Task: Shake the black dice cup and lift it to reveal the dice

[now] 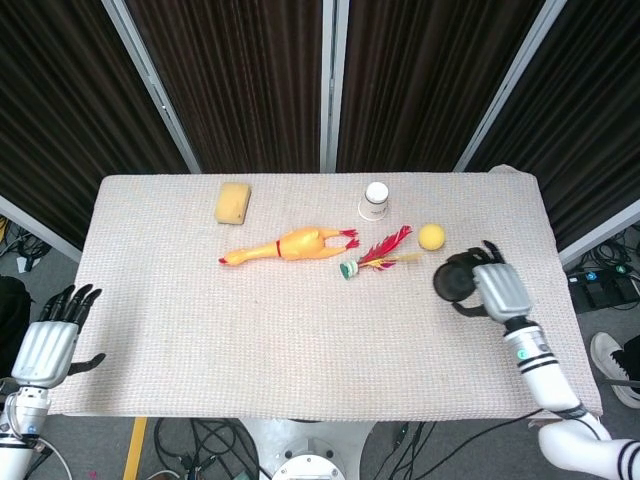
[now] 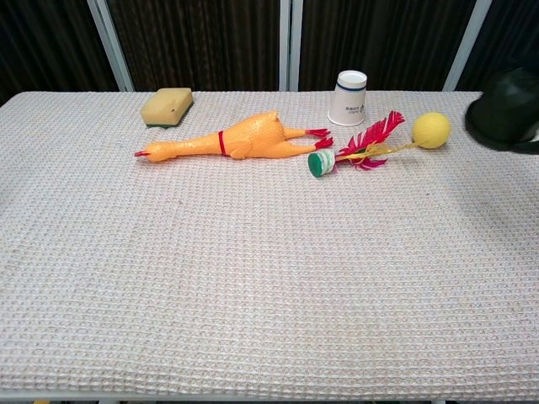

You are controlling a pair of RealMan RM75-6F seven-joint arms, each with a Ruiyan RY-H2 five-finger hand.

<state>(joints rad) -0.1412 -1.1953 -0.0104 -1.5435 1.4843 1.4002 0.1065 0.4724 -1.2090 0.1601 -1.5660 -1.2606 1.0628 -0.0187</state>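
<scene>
My right hand (image 1: 495, 289) grips the black dice cup (image 1: 452, 280) over the right part of the table, below the yellow ball. In the chest view the black dice cup (image 2: 507, 118) shows at the right edge, held above the cloth, and the hand itself is almost out of that frame. No dice are visible. My left hand (image 1: 48, 345) hangs off the table's left front corner with fingers apart and nothing in it.
A yellow ball (image 1: 431, 236), a feathered shuttlecock (image 1: 375, 254), a rubber chicken (image 1: 290, 244), a white paper cup (image 1: 375, 198) and a yellow sponge (image 1: 233, 202) lie across the far half of the beige cloth-covered table (image 1: 250, 340).
</scene>
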